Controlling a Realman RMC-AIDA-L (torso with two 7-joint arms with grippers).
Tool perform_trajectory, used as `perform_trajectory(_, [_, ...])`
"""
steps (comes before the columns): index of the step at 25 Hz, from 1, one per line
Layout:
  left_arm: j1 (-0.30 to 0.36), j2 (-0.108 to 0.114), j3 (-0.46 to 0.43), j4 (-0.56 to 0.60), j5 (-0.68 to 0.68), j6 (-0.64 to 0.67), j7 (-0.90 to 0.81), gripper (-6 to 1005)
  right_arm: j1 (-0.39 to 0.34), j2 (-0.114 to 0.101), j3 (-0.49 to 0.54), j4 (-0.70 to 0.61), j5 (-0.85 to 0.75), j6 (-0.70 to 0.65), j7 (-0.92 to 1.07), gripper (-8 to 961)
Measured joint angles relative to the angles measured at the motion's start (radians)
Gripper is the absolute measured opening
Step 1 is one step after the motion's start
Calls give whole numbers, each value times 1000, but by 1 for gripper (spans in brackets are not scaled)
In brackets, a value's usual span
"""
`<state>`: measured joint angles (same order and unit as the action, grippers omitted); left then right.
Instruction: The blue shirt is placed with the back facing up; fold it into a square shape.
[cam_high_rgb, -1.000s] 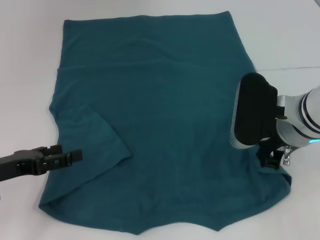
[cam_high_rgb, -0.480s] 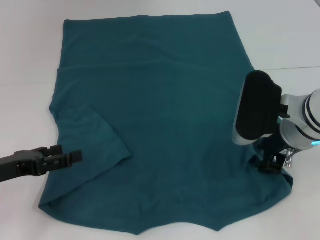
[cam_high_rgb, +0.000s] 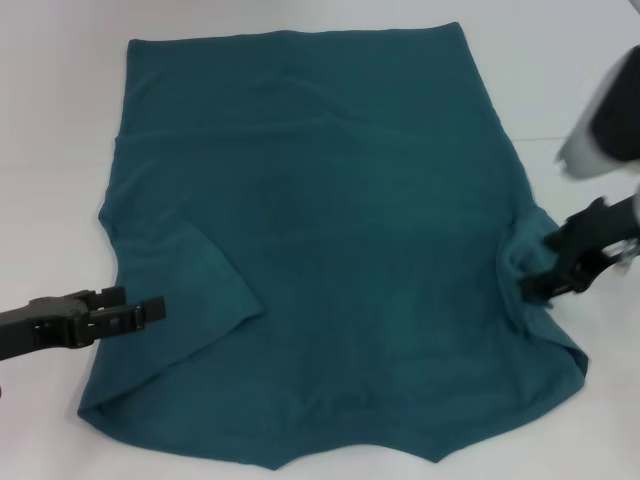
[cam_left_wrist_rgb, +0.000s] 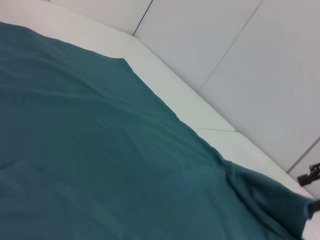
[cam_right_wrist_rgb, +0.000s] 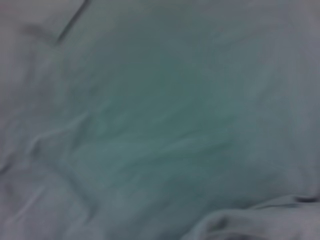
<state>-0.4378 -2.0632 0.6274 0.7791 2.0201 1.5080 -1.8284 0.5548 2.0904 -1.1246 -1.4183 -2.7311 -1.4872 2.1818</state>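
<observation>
The blue shirt (cam_high_rgb: 330, 220) lies spread on the white table, plain side up, with its left sleeve (cam_high_rgb: 190, 290) folded in over the body. My right gripper (cam_high_rgb: 545, 280) is at the shirt's right edge, opening at the right sleeve, which is bunched and lifted off the table. The left wrist view shows the cloth (cam_left_wrist_rgb: 100, 150) rising to a peak at that gripper (cam_left_wrist_rgb: 312, 202). The right wrist view is filled with teal cloth (cam_right_wrist_rgb: 160, 125). My left gripper (cam_high_rgb: 150, 310) sits low at the shirt's left edge, beside the folded sleeve.
The white table (cam_high_rgb: 50, 120) surrounds the shirt, with bare strips to its left and right. A seam line in the surface (cam_high_rgb: 570, 135) runs on the right. The shirt's near edge reaches almost to the bottom of the head view.
My right arm has swung out to the right and lifted. The right sleeve is now gathered and pulled up at its gripper. The left arm has not moved.
</observation>
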Motion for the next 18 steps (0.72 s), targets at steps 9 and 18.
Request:
perform_trajectory(9, [-14, 5, 0, 3, -4, 1, 3, 934, -5, -28, 411, 140, 174, -27, -112, 674])
perform_trajectory(18, [-29, 7, 6, 3, -1, 2, 0, 934, -24, -30, 478, 210, 140, 70, -53, 671])
